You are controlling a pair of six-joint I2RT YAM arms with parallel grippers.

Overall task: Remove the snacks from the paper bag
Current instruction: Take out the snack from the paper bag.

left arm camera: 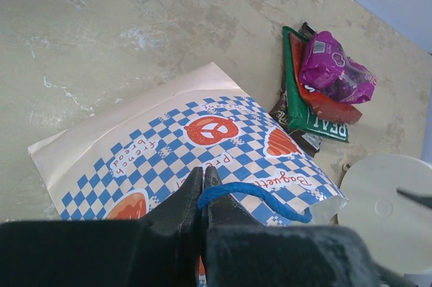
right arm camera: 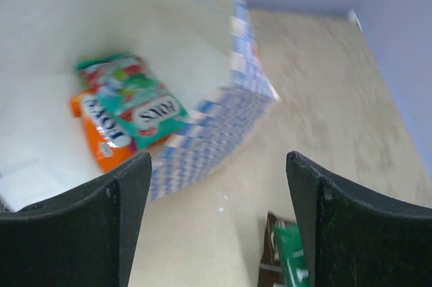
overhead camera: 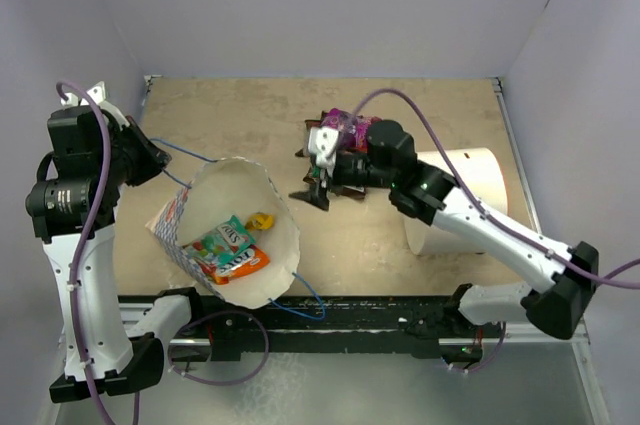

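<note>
Right claw (overhead camera: 313,177) wide open, empty. Snacks (overhead camera: 228,250) lie to its left inside the paper bag (overhead camera: 240,180), mouth facing it. Left claw (left arm camera: 202,180) is closed tight on the string handle (left arm camera: 251,196).

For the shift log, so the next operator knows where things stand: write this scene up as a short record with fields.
Left gripper: shut on the blue string handle, lifting the paper bag with its mouth open
Right gripper: open, empty, between bag and pile
In bag: teal packet, orange packet, yellow packet
Out on table: magenta-purple packet on top of dark green packet, more beneath
Also there: white cylinder, right of the pile
Task status: unfinished, packets remain inside
</note>
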